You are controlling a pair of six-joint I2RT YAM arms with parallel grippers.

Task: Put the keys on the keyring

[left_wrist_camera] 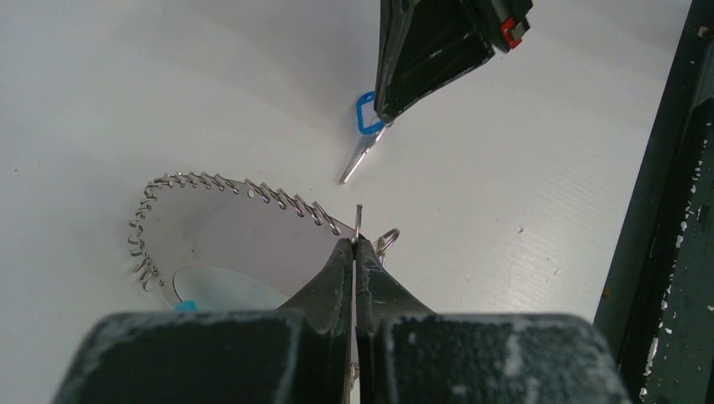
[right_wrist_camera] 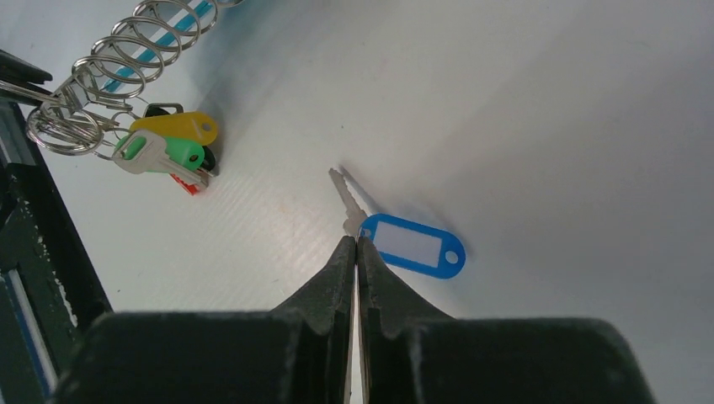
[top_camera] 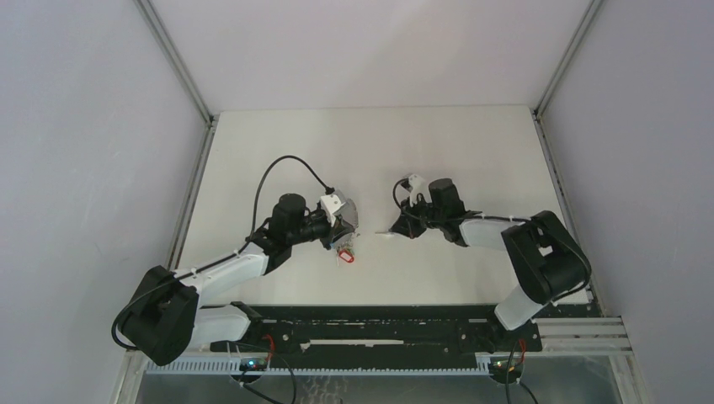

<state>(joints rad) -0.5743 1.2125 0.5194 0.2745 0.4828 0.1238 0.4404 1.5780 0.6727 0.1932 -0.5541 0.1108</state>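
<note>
The right gripper (right_wrist_camera: 355,242) had its fingers clenched on the head end of the key (right_wrist_camera: 347,198), a small silver-bladed key carrying a blue oval plastic tag (right_wrist_camera: 412,246) with a white label. The blade ran on almost in line with the fingers, leaning a little to their left, with its toothed tip pointing away from the wrist. The tag stuck out to the right of the fingertips. The key sat low over the white table (top_camera: 471,151); whether its tip touched the surface could not be told.

The left gripper (left_wrist_camera: 355,246) was clamped on a thin wire end of the keyring (left_wrist_camera: 210,181), a large wire loop strung with many small silver rings. The wire end stood up just past the fingertips, and the loop curved off to their left, held up above the table.

In the left wrist view the blade slanted down towards that wire end, near it but apart.

A green-headed key (right_wrist_camera: 160,151), a yellow plastic tag (right_wrist_camera: 177,126) and a red plastic bit (right_wrist_camera: 192,187) hung bunched on the keyring.

From above, the two grippers faced each other near the table's middle, the key's long axis lying left to right between them.
</note>
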